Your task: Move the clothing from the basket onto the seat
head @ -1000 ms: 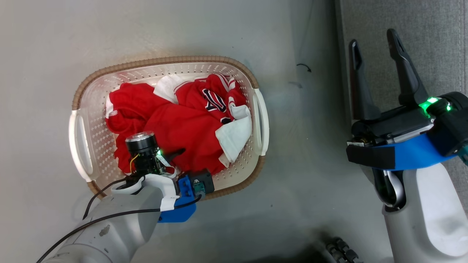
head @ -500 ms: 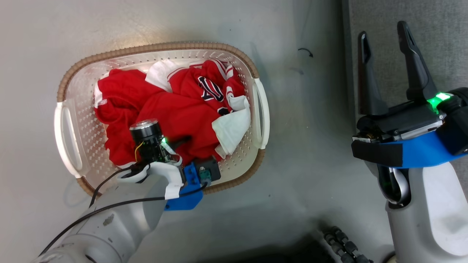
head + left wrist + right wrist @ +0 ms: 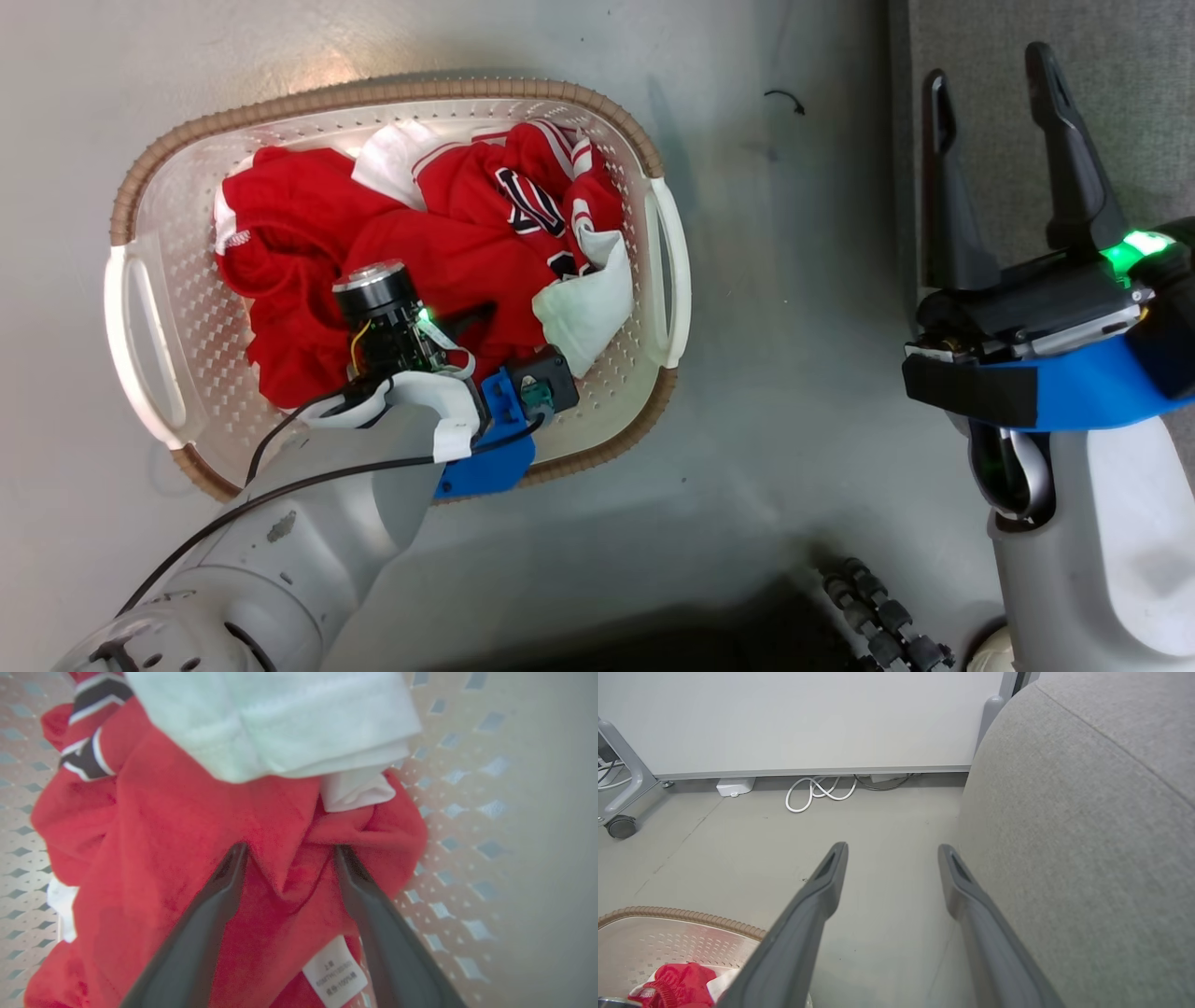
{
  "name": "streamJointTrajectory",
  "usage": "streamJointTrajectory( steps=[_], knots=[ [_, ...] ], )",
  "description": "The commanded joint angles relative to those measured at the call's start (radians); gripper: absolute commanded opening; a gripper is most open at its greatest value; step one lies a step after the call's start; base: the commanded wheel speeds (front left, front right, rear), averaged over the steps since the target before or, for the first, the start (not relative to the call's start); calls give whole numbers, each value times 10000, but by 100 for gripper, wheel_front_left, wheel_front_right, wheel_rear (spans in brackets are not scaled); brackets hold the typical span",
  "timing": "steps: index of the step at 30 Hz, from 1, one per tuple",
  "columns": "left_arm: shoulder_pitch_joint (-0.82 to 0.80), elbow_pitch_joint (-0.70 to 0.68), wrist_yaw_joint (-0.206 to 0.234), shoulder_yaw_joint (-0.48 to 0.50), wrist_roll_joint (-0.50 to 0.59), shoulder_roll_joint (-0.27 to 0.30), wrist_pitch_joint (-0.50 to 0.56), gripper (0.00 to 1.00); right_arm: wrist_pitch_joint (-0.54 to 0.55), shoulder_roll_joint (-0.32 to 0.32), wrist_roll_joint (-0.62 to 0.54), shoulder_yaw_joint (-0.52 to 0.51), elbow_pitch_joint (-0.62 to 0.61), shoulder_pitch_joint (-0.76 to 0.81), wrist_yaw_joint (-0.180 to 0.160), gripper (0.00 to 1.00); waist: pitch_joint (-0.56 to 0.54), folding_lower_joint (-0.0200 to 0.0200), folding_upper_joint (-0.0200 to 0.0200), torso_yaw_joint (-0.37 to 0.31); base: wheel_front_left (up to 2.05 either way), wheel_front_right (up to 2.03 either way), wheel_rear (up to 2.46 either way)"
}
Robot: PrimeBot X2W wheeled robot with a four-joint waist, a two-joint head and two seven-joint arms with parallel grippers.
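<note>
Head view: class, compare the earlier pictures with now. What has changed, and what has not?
The camera has shifted, bringing the basket closer. The left gripper has pushed further over the clothing, toward the basket's middle. Nothing was gripped or released: both grippers stay open, the right gripper beside the seat, clothing unmoved in the basket.

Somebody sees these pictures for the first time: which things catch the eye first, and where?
First the heap of red jerseys with white sleeves, lying in the cream laundry basket at the left of the head view. Next the left gripper, open, its dark fingers pressed into the red fabric with a fold between them. At the right, the right gripper stands open and empty beside the grey sofa seat.
</note>
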Motion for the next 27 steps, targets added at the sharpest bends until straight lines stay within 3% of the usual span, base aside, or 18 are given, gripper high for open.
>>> streamJointTrajectory(
  steps=[1, 5, 6, 7, 8, 18, 27],
  knots=[
    [-212, 7, -2, -18, 47, 10, 137, 100, -35, 22, 35, -54, -84, -97, 5, 100, 58, 0, 0, 15, 0, 0, 0],
    [-227, 10, -2, -18, -53, -6, 274, 97, -35, 22, -6, -99, -140, -105, 5, 100, 135, 0, 0, 31, 0, 0, 0],
    [-261, 10, -2, -18, -34, -4, 286, 60, -35, 22, -26, -95, -153, -122, 5, 100, 153, 0, 0, 32, 0, 0, 0],
    [-234, 12, -2, -18, 31, -6, 375, 36, -35, 22, -42, -90, -167, -140, 5, 100, 165, 0, 0, 29, 0, 0, 0],
    [-232, 13, -2, -18, 39, -6, 407, 0, -35, 23, -60, -84, -186, -156, 5, 100, 178, 0, 0, 31, 0, 0, 0],
    [-296, 14, -2, -18, -14, -20, 252, 0, -35, 22, -51, -111, -153, -185, 5, 100, -19, 0, 0, 74, 0, 0, 0],
    [58, -242, -2, -18, -771, -84, -554, 0, -35, 21, -40, -136, 116, 29, 5, 100, -1114, 0, 0, 293, 0, 0, 0]
  ],
)
